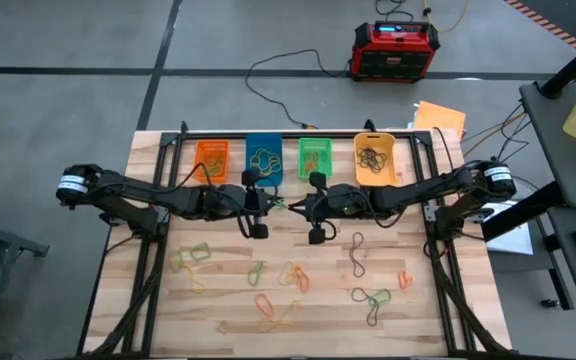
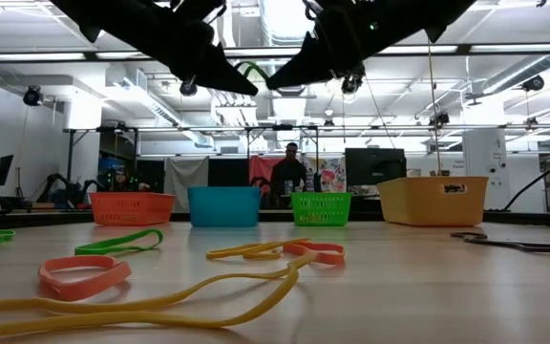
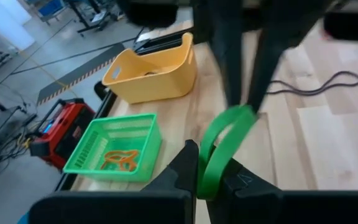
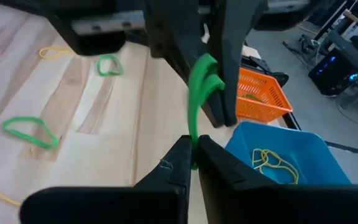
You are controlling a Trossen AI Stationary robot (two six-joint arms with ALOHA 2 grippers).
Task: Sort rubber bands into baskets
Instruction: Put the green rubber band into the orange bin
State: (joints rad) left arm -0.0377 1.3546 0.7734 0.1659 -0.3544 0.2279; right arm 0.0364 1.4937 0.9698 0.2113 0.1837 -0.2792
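My two grippers meet above the middle of the table, in front of the blue basket (image 1: 264, 158) and the green basket (image 1: 315, 158). My left gripper (image 1: 273, 202) and my right gripper (image 1: 294, 208) are both shut on one green rubber band (image 3: 225, 140), which spans the short gap between them. It also shows in the low view (image 2: 248, 69), high above the tabletop. The orange basket (image 1: 212, 160) and the yellow-orange basket (image 1: 375, 158) stand in the same far row. The baskets hold a few bands. My left gripper pinches one end of the green band (image 3: 205, 177) between its two fingertips. The band runs from there as a flat double strand to the other gripper, clear of the table. My right gripper pinches the band's other end (image 4: 193, 144) between its two fingertips. The band rises from there to the left gripper's fingers (image 4: 213, 93) and is lifted clear of the table.
Loose bands lie across the near half of the table: green (image 1: 194, 252), orange (image 1: 295, 276), yellow (image 1: 274, 320), black (image 1: 356, 252) and a mixed cluster (image 1: 373, 298). A red-and-black box (image 1: 396, 50) and cables sit on the floor beyond the table. A person (image 2: 288, 172) shows far behind.
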